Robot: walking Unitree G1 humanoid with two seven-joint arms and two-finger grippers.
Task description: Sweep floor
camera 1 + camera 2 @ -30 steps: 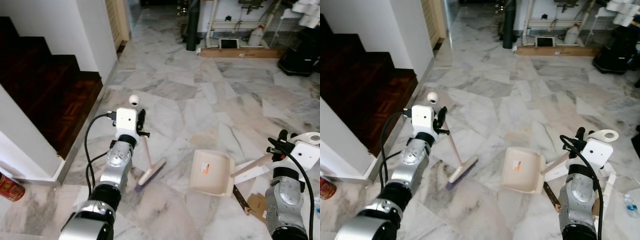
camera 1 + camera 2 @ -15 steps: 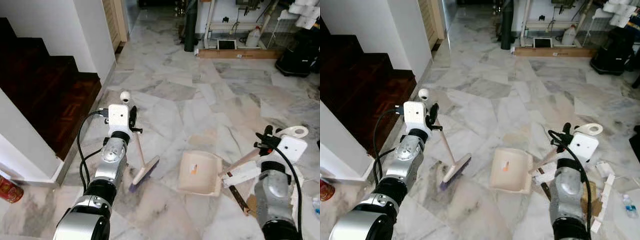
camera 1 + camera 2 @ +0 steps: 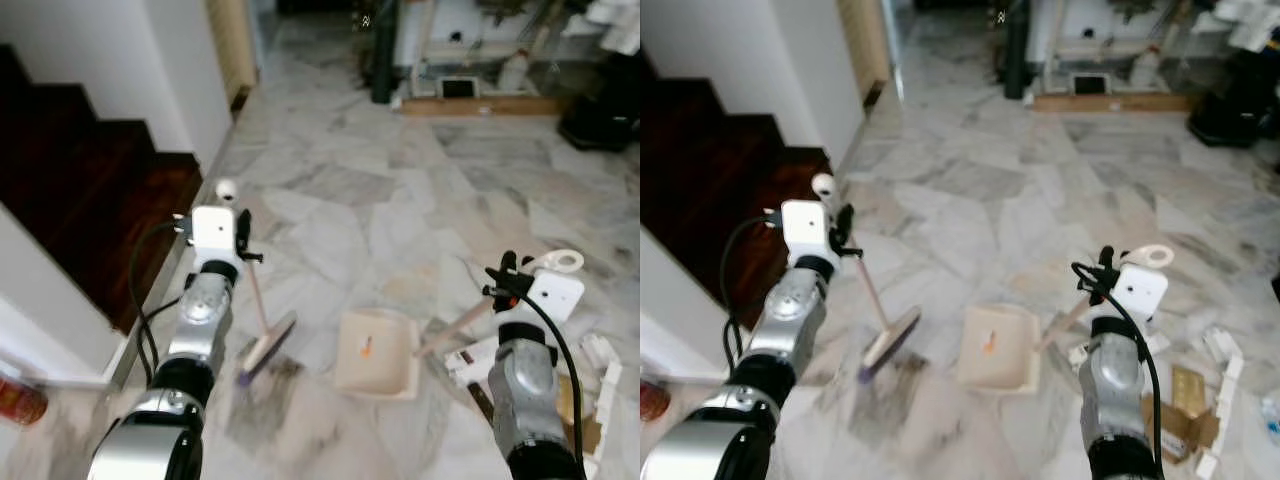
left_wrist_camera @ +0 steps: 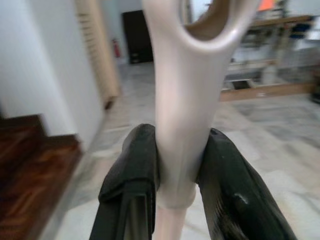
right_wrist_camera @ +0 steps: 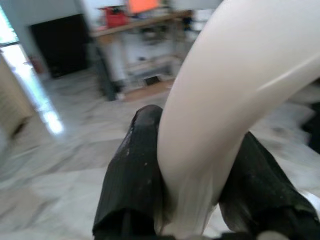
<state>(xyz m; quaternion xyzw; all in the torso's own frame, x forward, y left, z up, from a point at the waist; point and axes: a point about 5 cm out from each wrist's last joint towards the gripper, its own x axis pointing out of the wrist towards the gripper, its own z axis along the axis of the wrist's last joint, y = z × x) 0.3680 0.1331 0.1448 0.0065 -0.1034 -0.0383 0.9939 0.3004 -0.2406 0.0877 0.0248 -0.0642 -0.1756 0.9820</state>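
Note:
A small broom (image 3: 266, 347) with a cream handle and purple bristles stands tilted, its head on the marble floor. My left gripper (image 3: 243, 240) is shut on the top of its handle (image 4: 177, 100), one black finger (image 4: 131, 185) on each side. A cream dustpan (image 3: 375, 352) rests on the floor to the right of the broom head, about a hand's width away. Its handle (image 3: 455, 325) rises to my right gripper (image 3: 503, 283), which is shut on the handle's end (image 5: 220, 110).
Dark wooden stairs (image 3: 90, 190) and a white wall (image 3: 190, 60) stand at the left. A red can (image 3: 20, 400) sits at the lower left. White scraps and cardboard (image 3: 580, 385) lie on the floor at the right. A board (image 3: 480, 103) and shelving stand at the back.
The whole picture has shifted and blurred, so the camera has moved. Broom and dustpan now sit further left in view, and more scraps show at the right. Both grips are unchanged.

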